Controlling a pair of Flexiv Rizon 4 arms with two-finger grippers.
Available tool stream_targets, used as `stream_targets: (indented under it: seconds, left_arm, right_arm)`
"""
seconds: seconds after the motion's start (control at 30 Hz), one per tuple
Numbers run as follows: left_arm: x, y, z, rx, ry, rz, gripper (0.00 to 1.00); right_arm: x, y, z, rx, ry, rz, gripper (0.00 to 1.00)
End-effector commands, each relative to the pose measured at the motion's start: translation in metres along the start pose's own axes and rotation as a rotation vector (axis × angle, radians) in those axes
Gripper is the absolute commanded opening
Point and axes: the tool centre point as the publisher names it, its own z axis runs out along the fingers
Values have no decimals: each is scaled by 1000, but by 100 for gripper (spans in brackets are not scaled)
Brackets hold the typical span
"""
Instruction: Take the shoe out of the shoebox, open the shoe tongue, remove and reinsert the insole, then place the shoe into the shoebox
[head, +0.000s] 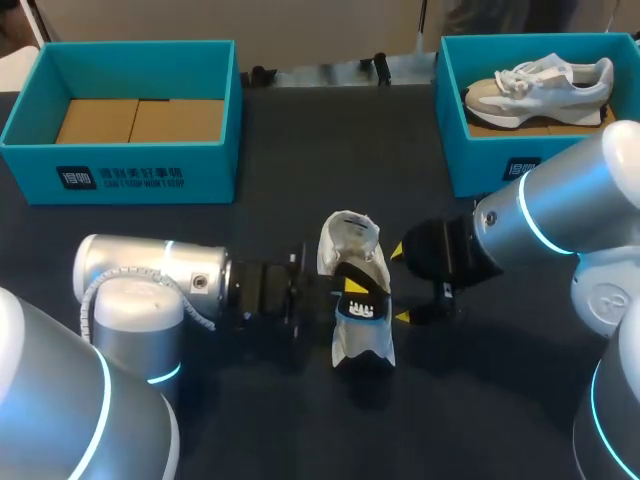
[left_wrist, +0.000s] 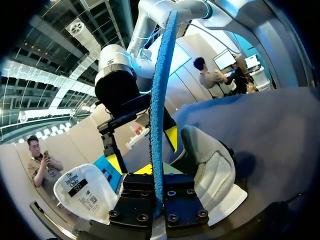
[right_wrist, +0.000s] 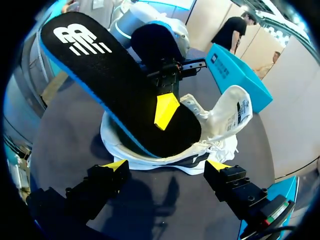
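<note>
Shoe (head: 362, 300) out on table (head: 300, 160) between grippers, tongue (right_wrist: 235, 112) open. Insole (right_wrist: 115, 85) pinched in left gripper (left_wrist: 157, 175), lower end at shoe opening. Right gripper (right_wrist: 167, 165) wide open, empty. Reinsertion, boxing judged outstanding.

Insole (right_wrist: 115, 85): black top with a white striped logo; blue underside and edge.
Shoe (head: 350, 240): white, grey lining; white tongue label with black print.
Second shoe (head: 540, 85): white and beige.
Boxes (head: 120, 170): teal, dark panel with white print; brown cardboard floor.
Table (head: 300, 150): dark navy.
Arms (head: 140, 275): silver, cyan light rings.
Fingertips (right_wrist: 116, 164): bright yellow.
</note>
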Motion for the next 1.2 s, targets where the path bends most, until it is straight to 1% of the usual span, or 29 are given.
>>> stream_targets:
  seconds: [0.03, 0.07, 0.2, 0.27, 0.33, 0.4, 0.47, 0.6, 0.67, 0.7, 0.73, 0.8, 0.87, 0.9, 1.03, 1.2]
  left_arm:
    - [1, -8, -2, 6, 2, -15, 31]
    - [1, -11, -3, 5, 3, -13, 35]
    - [-1, -19, -8, -12, 17, -19, 42]
    - [-2, -23, -10, -20, 21, -18, 42]
    - [-2, -26, -12, -24, 22, -18, 39]
    - [-2, -29, -14, -44, 29, -30, 38]
    - [-1, -33, -17, -59, 37, -35, 38]
    - [4, -36, -24, -78, 44, -61, 36]
    - [6, -36, -26, -86, 43, -68, 30]
    - [7, -36, -27, -85, 42, -70, 28]
    - [8, -36, -27, -87, 39, -72, 22]
    - [11, -36, -28, -90, 37, -81, 15]
    - [13, -37, -28, -86, 37, -91, 13]
    - [14, -37, -27, -88, 38, -95, 0]
    - [16, -31, -24, -97, 56, -119, 0]
    - [13, -23, -22, -98, 57, -115, 0]
  right_arm:
    - [1, 0, 0, 1, -3, 0, 100]
    - [1, 0, 0, 1, -3, 0, 100]
    - [1, 0, 0, 1, -3, 0, 100]
    - [1, 0, 0, 1, -3, 0, 100]
    - [1, 0, 0, 1, -3, 0, 100]
    - [1, 0, 0, 1, -3, 0, 100]
    - [1, 0, 0, 1, -3, 0, 100]
    - [1, 0, 0, 1, -3, 0, 100]
    - [1, 0, 0, 1, -3, 0, 100]
    - [1, 0, 0, 1, -3, 0, 100]
    - [1, 0, 0, 1, -3, 0, 100]
    - [1, 0, 0, 1, -3, 0, 100]
    - [1, 0, 0, 1, -3, 0, 100]
    - [1, 0, 0, 1, -3, 0, 100]
    - [1, 0, 0, 1, -3, 0, 100]
    - [1, 0, 0, 1, -3, 0, 100]
